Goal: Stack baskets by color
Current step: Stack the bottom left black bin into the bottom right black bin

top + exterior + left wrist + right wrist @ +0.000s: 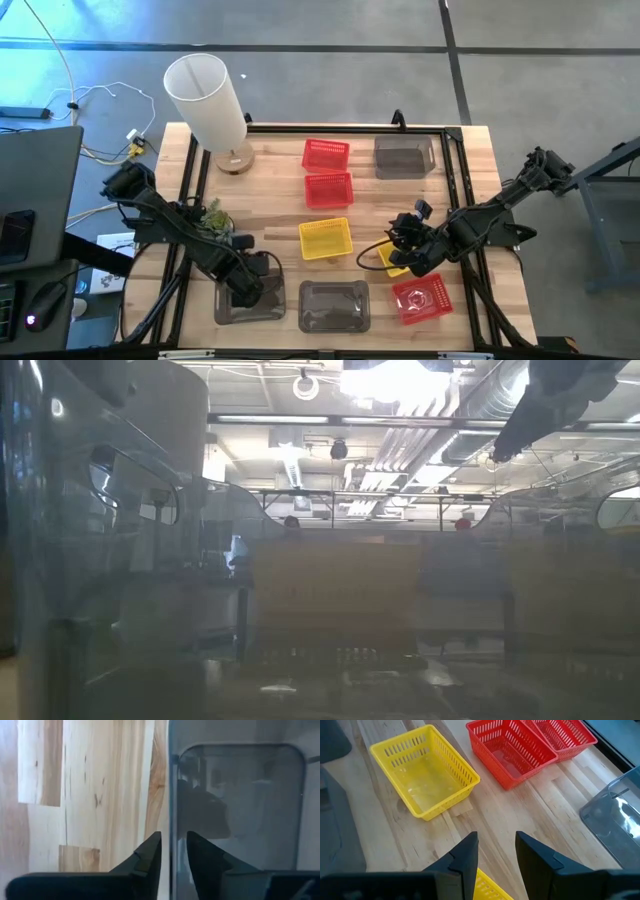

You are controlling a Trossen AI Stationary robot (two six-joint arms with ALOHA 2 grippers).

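My left gripper [247, 283] [174, 836] points down at a smoky grey basket [232, 308] [240, 795] that sits on the table at the near left. The gripper is open a little, with one finger over the wood and the other inside the basket. My right gripper [408, 250] [496, 836] hangs open above a yellow basket [390, 260] [487, 887], which it partly hides. Another yellow basket [325, 238] [422, 770] sits mid-table. Two red baskets [327, 172] [520, 745] stand behind it. My left gripper's fingers stand on either side of the grey basket's side wall [171, 795], coming from above. A narrow gap shows between them, and I cannot tell whether either finger touches the wall. The basket rests flat on the table.
A second grey basket [335, 305] lies at the near middle, with a red one [422, 298] to its right. A third grey basket [405, 157] [615, 820] stands at the far right. A tall white lamp shade [205, 100] occupies the far left corner. A hazy grey basket wall fills the low view.
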